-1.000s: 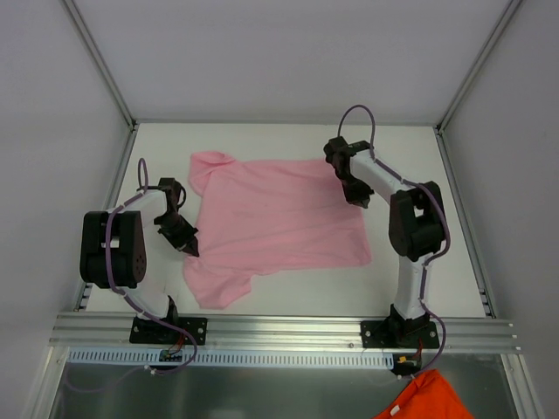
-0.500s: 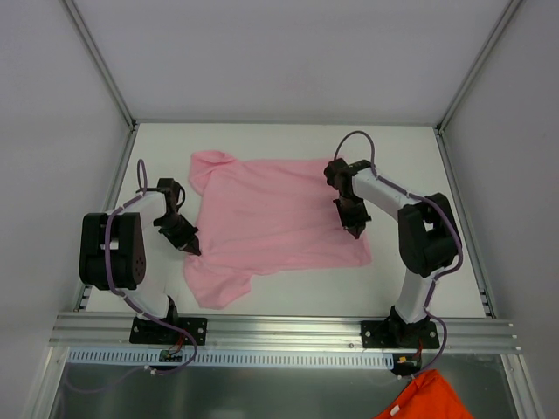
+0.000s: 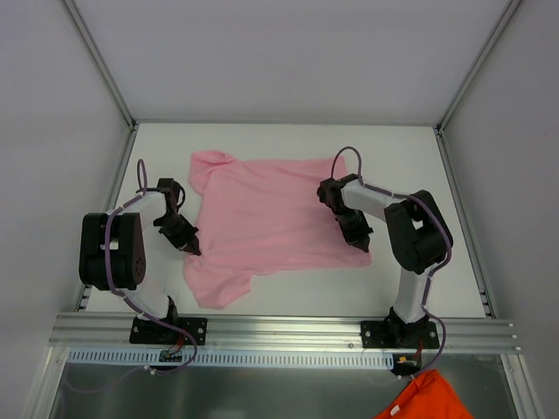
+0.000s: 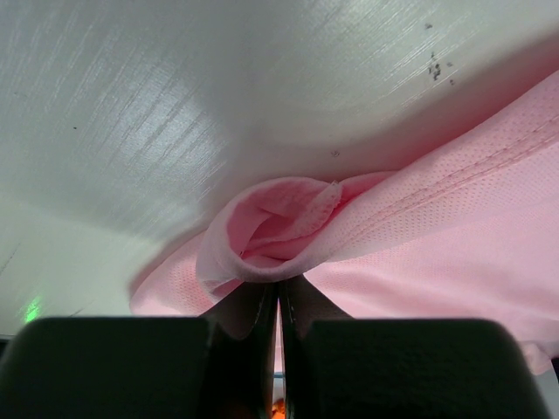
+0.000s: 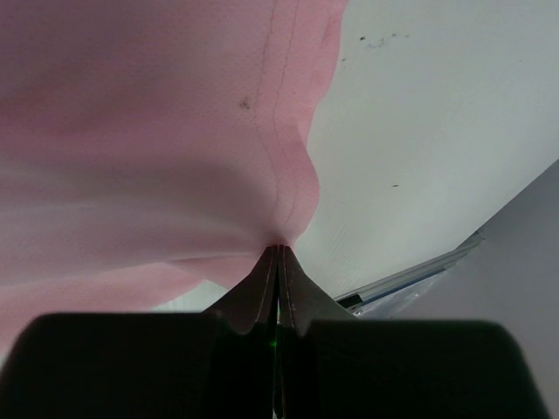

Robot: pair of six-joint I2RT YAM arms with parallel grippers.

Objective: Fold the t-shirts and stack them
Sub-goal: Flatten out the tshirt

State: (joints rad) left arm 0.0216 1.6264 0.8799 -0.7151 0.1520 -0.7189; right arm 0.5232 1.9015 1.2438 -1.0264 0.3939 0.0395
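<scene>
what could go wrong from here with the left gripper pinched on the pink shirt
1. The left gripper grips only a small bunched fold at the t-shirt edge; it may slip out on lifting.
2. The right gripper pinches right at the hem, so a pull could free it.
3. The far sleeve is curled over, so a fold might trap that crease.
</scene>
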